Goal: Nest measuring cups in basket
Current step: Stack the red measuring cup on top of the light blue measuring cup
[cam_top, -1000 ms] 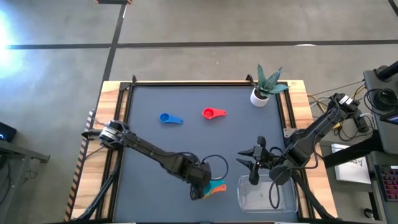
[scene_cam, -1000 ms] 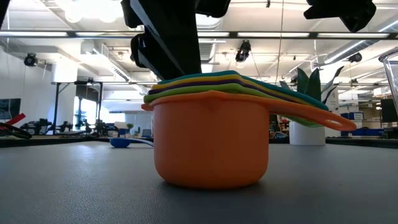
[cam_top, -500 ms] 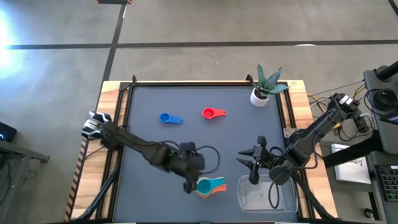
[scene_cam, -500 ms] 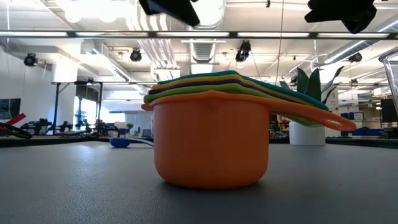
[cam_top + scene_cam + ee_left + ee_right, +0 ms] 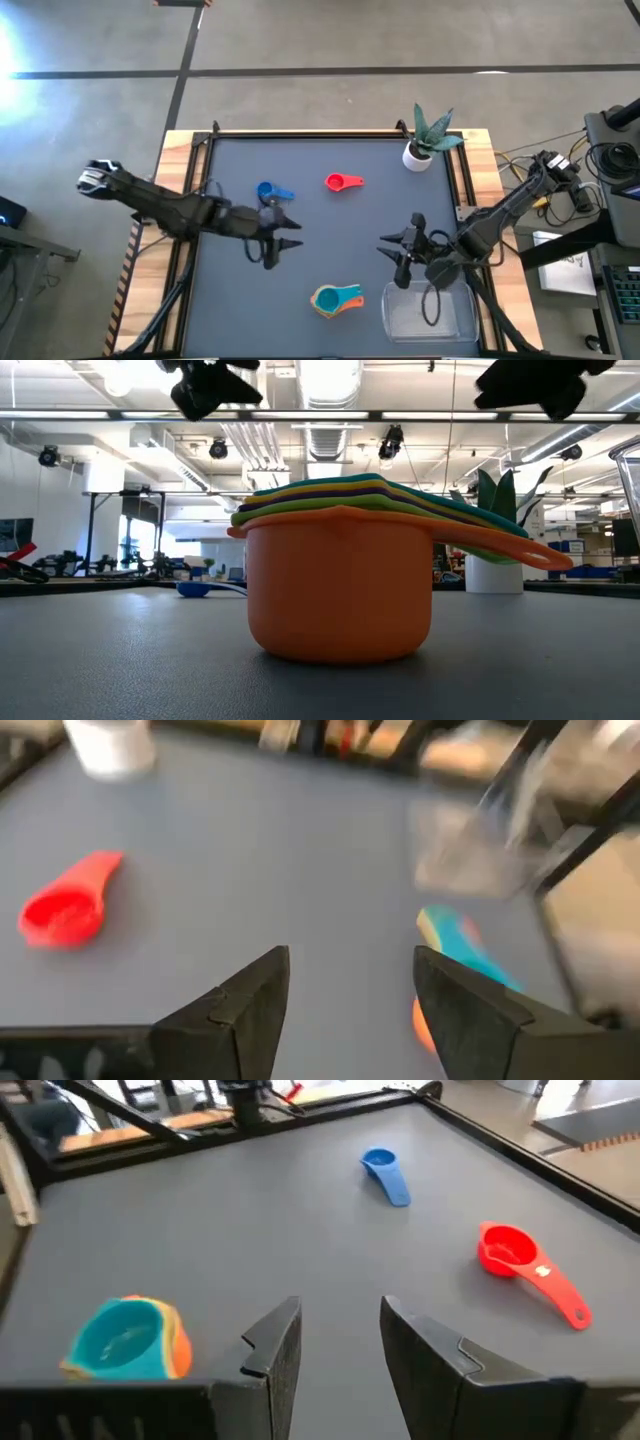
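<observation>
The worktop (image 5: 230, 280) carries everything. The clear basket (image 5: 430, 312) sits empty at its near right corner, presumably kept open to receive the finished set. Just left of it stands the nested stack (image 5: 336, 299), orange cup outermost and teal on top, grouped so it can likely go in as one. The red cup (image 5: 344, 182) and blue cup (image 5: 273, 191) lie apart near the worktop's far side, not yet nested. The left claw (image 5: 277, 240) hovers by the blue cup, fingers half open and holding nothing. The right claw (image 5: 403, 253) waits at the basket's edge, likewise parted and empty.
</observation>
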Controlling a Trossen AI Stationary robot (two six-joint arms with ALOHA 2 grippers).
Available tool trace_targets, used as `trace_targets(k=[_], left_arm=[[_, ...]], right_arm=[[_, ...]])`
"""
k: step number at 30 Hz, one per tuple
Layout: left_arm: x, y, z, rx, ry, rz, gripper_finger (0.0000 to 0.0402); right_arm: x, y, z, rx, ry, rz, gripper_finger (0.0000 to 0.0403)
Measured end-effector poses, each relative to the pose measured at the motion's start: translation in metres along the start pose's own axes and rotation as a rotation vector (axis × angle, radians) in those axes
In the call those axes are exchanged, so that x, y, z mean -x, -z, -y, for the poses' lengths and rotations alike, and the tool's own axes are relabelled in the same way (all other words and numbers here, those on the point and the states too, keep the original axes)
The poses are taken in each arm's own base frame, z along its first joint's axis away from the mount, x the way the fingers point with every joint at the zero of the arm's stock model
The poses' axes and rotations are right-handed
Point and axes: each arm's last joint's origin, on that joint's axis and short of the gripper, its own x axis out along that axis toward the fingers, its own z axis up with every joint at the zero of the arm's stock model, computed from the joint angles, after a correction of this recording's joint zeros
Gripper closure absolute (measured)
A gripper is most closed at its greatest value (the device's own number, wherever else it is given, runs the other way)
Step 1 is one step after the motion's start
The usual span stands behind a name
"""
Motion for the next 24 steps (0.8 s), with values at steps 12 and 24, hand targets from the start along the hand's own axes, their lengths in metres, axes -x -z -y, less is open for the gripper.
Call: trace_targets(k=[12,24], left_arm=[[0.01,0.048,-0.025,0.017,-0.012,0.405,0.0246],[0.007,0.055,-0.031,0.003,-0.162,0.456,0.0249]], right_arm=[[-0.059,-0.037,0.062,0.062,-0.065,-0.146,0.0273],[-0.085,-0.056,0.135,0.036,-0.032,-0.189,0.0273]])
